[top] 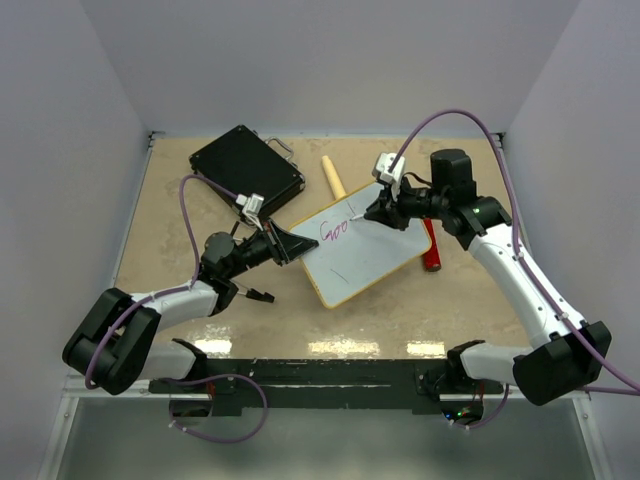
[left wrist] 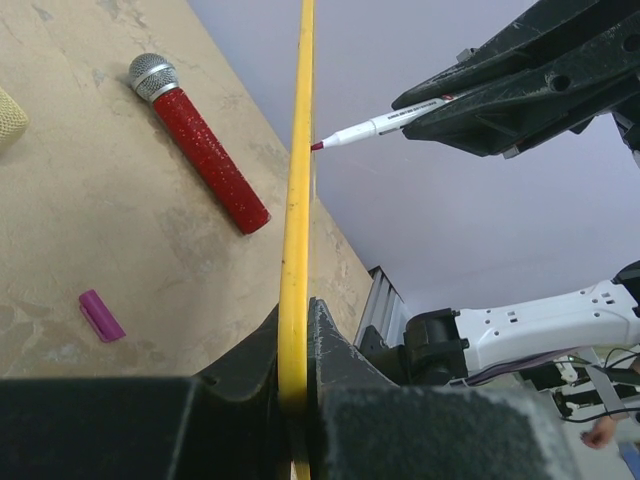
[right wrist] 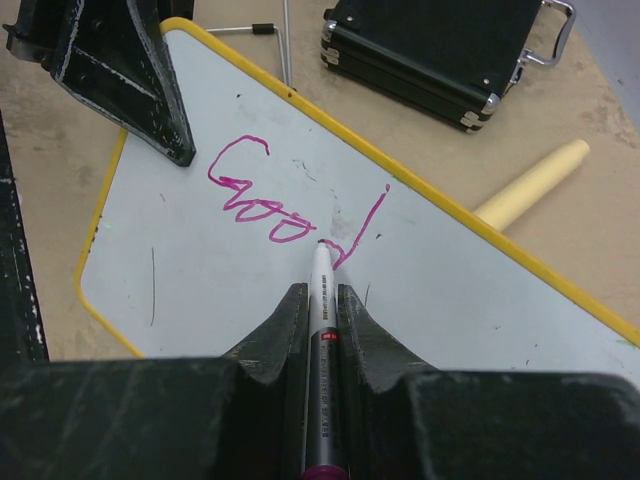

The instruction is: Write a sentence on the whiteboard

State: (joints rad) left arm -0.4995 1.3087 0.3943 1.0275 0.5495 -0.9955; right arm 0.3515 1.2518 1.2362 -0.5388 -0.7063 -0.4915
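Pinched between your right gripper's [right wrist: 322, 305] jaws, the marker [right wrist: 320, 268] meets the whiteboard [right wrist: 190, 290] at the sentence [right wrist: 262, 203], so press lightly while your left gripper [left wrist: 296, 325], jaws clamped on its edge, steadies it.

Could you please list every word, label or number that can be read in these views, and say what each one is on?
"Good": magenta handwriting on the whiteboard; the final letter is loosely formed, right at the marker tip.
Small red print on the marker barrel: too small to read.
No other text shows in any view.
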